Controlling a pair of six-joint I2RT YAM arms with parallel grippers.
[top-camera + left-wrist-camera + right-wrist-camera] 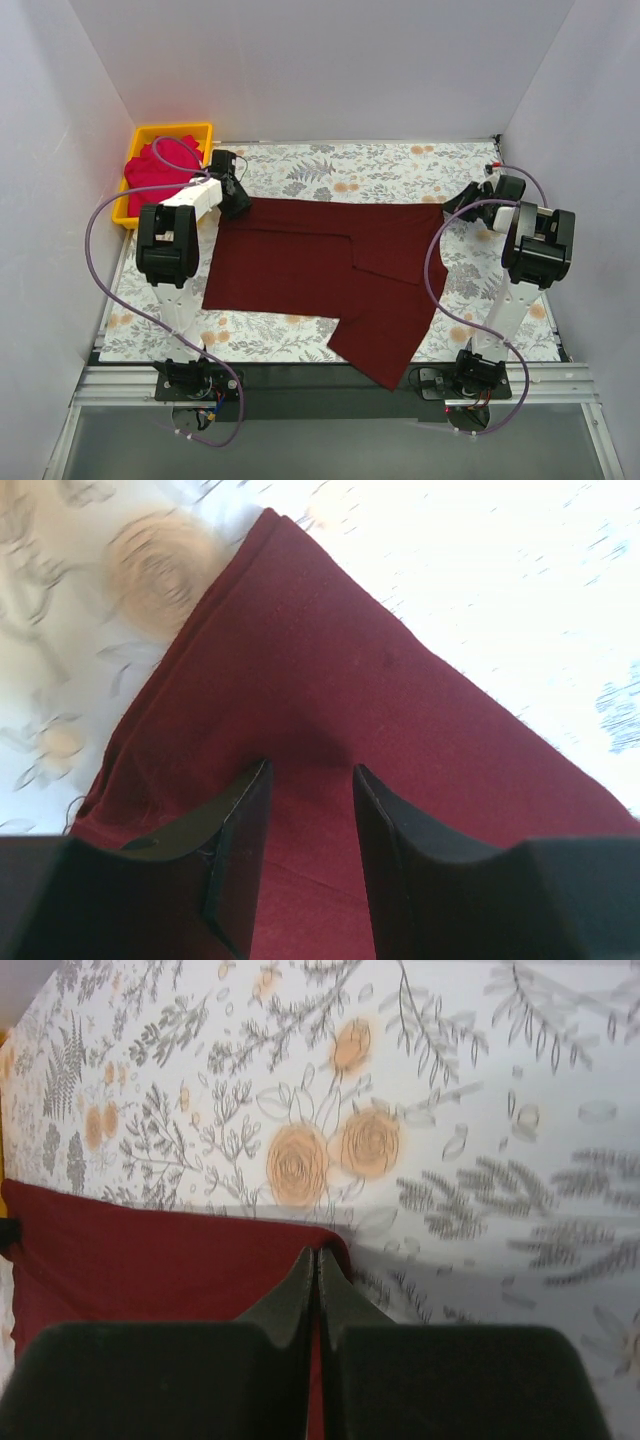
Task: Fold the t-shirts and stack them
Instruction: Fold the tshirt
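The right gripper (317,1252) is pressed together on the maroon t-shirt (150,1260) at 2 o'clock; the left gripper (311,767) is spread over it at 10 o'clock.

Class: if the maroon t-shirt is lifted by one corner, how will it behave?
Probably floppy: the maroon t-shirt lies flat with folded flaps, so it should droop. Likely light: the right gripper pinches just a thin corner. Pushed, its soft folds would likely bunch.
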